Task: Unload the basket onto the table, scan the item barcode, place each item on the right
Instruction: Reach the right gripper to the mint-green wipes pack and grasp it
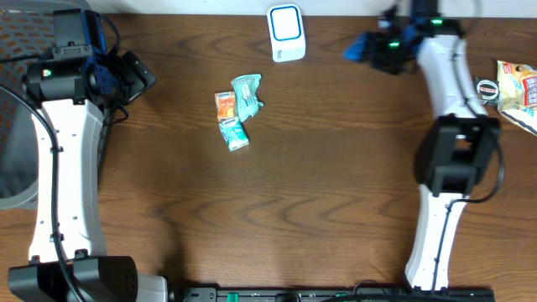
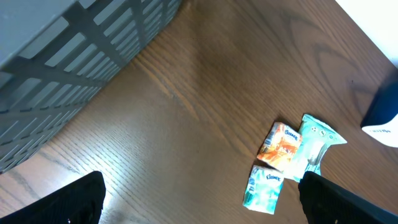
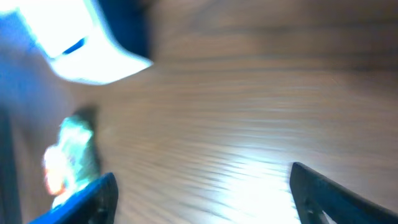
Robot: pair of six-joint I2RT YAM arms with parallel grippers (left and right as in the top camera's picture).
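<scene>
The white and blue barcode scanner (image 1: 285,33) stands at the table's back middle. In front of it lie three small items together: an orange packet (image 1: 225,105), a crumpled teal packet (image 1: 247,94) and a teal Kleenex pack (image 1: 237,132). My left gripper (image 1: 138,77) hovers open far to their left; in its wrist view the Kleenex pack (image 2: 264,190), orange packet (image 2: 281,144) and teal packet (image 2: 314,146) lie ahead of my left gripper (image 2: 199,205). My right gripper (image 1: 362,46) is open and empty to the right of the scanner. Its blurred wrist view shows my right gripper (image 3: 199,199) over bare wood, with the scanner (image 3: 81,43) at upper left.
A grey slatted basket (image 2: 62,62) sits on the table's left side (image 1: 13,126). At the far right edge lie a yellow snack bag (image 1: 516,88) and a small round object (image 1: 487,86).
</scene>
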